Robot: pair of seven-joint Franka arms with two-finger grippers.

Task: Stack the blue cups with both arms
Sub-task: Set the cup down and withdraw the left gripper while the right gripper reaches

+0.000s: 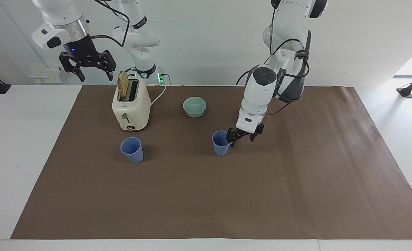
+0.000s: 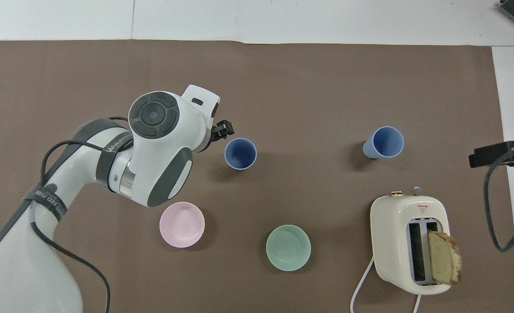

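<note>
One blue cup (image 1: 221,143) stands upright on the brown mat mid-table; it also shows in the overhead view (image 2: 240,153). The other blue cup (image 1: 132,150) stands upright toward the right arm's end, farther from the robots than the toaster, and shows in the overhead view (image 2: 385,142). My left gripper (image 1: 242,138) is open and empty, low over the mat. It is close beside the mid-table cup, toward the left arm's end. The overhead view shows the gripper (image 2: 218,132) apart from that cup. My right gripper (image 1: 94,74) is open and empty, and waits raised by the toaster.
A cream toaster (image 1: 131,104) with a bread slice in a slot stands near the right arm. A green bowl (image 1: 194,106) and a pink bowl (image 2: 181,224) sit nearer to the robots than the mid-table cup. The right arm's white base (image 1: 139,35) stands at the table's edge.
</note>
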